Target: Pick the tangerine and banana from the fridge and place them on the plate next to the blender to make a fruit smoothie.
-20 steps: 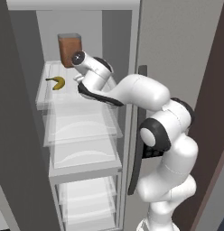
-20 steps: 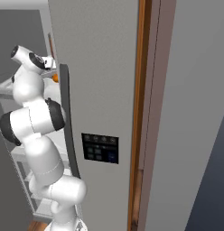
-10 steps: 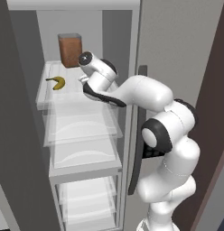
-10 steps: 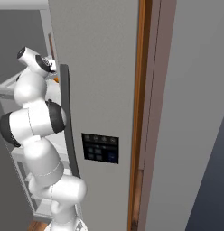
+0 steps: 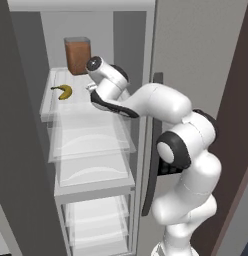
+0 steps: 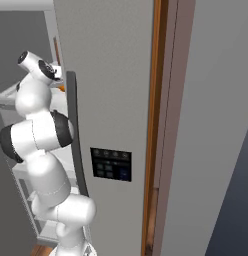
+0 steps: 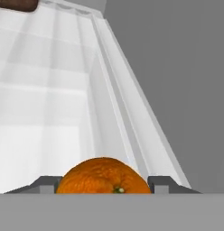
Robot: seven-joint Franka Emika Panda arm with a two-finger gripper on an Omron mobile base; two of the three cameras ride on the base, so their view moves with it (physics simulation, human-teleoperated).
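The small round bright-orange tangerine sits squarely between the 2 dark finger tips of the white arm's two-finger gripper, low in the hand view, with one tip showing at each flank of the fruit. The jaws appear to be closed on it, or very nearly so: each tip stands right at the fruit's side with no gap I can make out (whether they press it firmly cannot be told).

From the left base view, the gripper is reaching into the tall grey fridge over its white translucent top shelf, at the right-hand part of that shelf. A sliver of orange shows beside the arm in the right base view too.

The short curved yellow banana lies on the same shelf, apart from the gripper toward the left, in front of a brown box-shaped container at the back.

Since the fruit lies centred in the jaws, not off to either side, the coming move likely needs no sideways correction: just a secure squeeze, then a lift and a draw back out of the fridge.
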